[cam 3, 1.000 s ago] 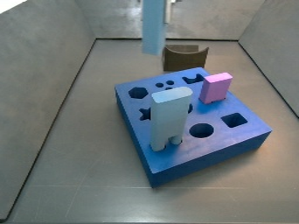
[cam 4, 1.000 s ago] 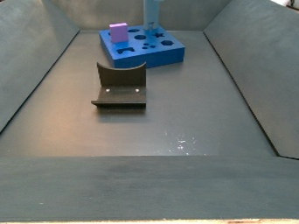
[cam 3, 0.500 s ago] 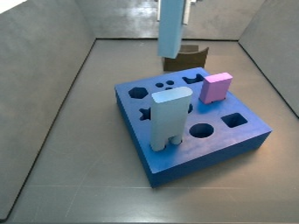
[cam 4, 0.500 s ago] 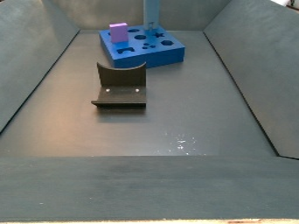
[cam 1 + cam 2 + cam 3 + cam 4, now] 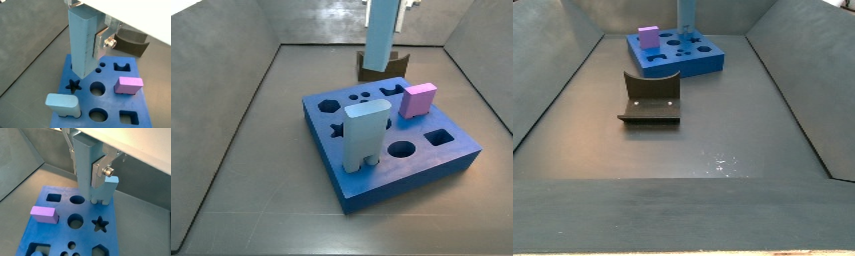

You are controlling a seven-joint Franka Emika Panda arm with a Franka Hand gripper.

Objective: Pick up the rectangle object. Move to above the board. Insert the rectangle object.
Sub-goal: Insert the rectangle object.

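A long, slim, light sky-blue rectangular bar (image 5: pixel 82 42) hangs upright, clamped in the robot's two-finger gripper (image 5: pixel 93 44), whose flat silver finger (image 5: pixel 101 43) presses against the bar's side in both wrist views (image 5: pixel 88 163). The bar is held above the thick, square, deep-blue board (image 5: pixel 452 158) with its lower end over the board's far edge, near the small round holes, as a side view shows (image 5: pixel 382 36); whether the tip touches the board cannot be told. On the board stand a wide, pale light-blue block with a notched foot (image 5: pixel 365 136), set at the near-left edge, and a small pink block (image 5: pixel 417 100) by the far-right edge (both sit upright in their cut-outs). Open holes remain: a square hole (image 5: pixel 440 137) and a round hole (image 5: pixel 402 150) toward the near-right corner, and a star-like cut-out (image 5: pixel 74 85). A dark-brown arch-shaped piece (image 5: pixel 382 69) rests on the grey floor just beyond the board's far edge. In a side view, the dark L-shaped fixture (image 5: pixel 651 97) stands on the floor near the board (image 5: pixel 707 64).
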